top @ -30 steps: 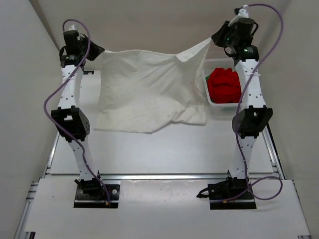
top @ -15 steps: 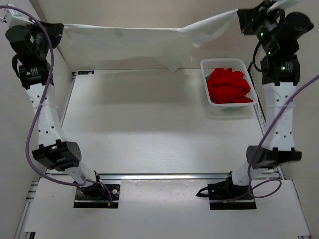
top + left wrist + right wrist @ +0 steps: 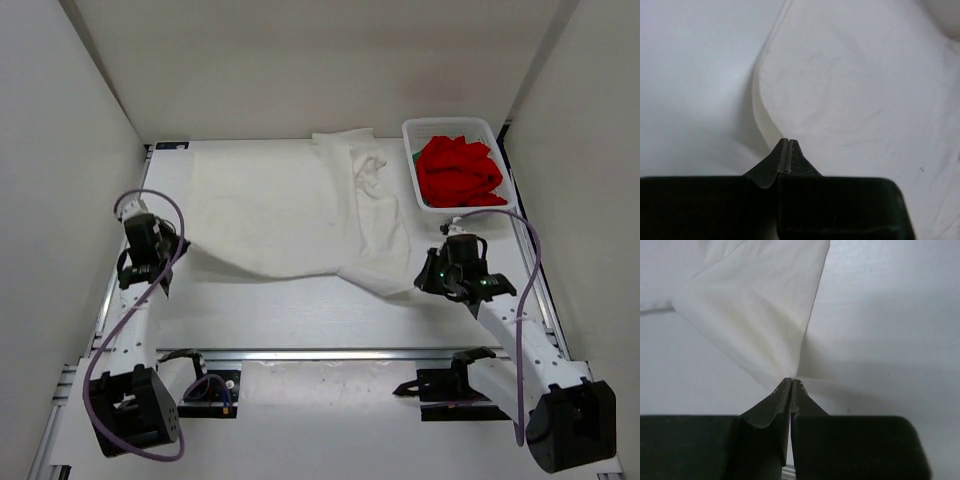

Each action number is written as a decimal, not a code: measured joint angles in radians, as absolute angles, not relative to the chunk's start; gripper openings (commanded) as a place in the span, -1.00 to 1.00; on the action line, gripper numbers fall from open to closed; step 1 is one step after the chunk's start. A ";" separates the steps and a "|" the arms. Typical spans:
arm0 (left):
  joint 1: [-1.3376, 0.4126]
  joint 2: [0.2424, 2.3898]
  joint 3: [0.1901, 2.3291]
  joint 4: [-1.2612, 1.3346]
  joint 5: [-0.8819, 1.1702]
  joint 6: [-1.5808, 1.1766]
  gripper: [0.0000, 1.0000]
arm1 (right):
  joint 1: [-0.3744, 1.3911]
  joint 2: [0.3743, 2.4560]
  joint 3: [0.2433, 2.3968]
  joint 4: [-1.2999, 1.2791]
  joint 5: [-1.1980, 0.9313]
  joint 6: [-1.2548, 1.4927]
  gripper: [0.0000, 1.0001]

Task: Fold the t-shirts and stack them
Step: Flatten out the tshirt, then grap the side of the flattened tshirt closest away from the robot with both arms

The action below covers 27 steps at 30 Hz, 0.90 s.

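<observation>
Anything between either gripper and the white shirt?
Nothing visible. The left gripper and right gripper are each shut on a near corner of the white shirt. The basket is off to the far right.

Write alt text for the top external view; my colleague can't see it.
A white t-shirt lies spread across the table, its near corners pinched in the shut left gripper and right gripper, one at each side. A red t-shirt sits bunched in a white basket at the far right.
</observation>
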<state>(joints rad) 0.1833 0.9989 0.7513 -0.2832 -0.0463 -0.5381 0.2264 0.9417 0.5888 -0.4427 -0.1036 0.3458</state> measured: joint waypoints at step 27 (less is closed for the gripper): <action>0.380 1.110 0.603 -0.120 0.230 -0.759 -1.00 | 0.151 1.205 0.871 -0.368 -0.311 0.556 -0.99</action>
<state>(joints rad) 0.3801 1.1103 0.6029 -0.1196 0.2302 -0.7589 0.1513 1.2053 0.8711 -0.3683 -0.3111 0.5560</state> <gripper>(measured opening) 0.019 0.006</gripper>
